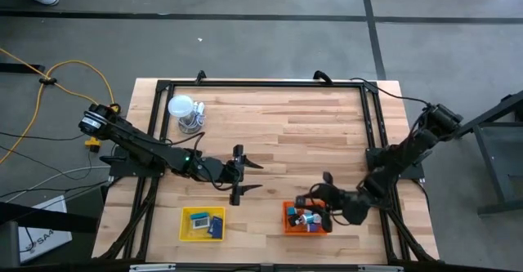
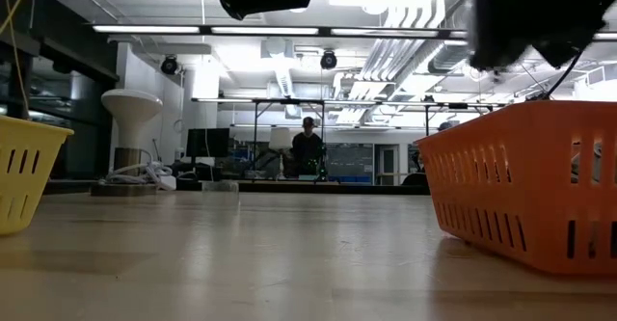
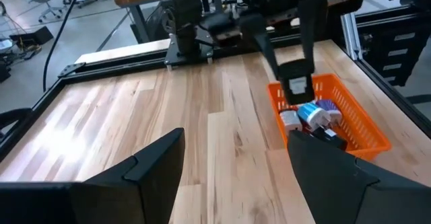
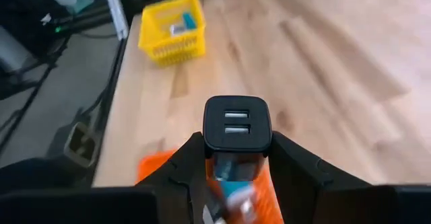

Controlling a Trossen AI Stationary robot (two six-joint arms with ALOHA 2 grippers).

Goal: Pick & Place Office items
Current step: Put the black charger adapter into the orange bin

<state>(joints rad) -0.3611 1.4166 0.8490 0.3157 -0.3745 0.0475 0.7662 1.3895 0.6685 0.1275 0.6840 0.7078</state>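
Pinched in my right gripper [image 4: 237,158] above the orange tray [image 1: 289,220] is a black block [image 4: 237,130], other office items [image 3: 311,115] lie in both trays, my left gripper [image 1: 246,180] gapes empty over bare counter [image 1: 302,133].

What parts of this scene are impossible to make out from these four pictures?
- Orange tray contents: low view, its wall hides them.
- Yellow tray items: high view, too small to identify.
- Black block's lower part: right wrist view, the right gripper fingers cover it.
- Left gripper: low view, cut off by the top edge.
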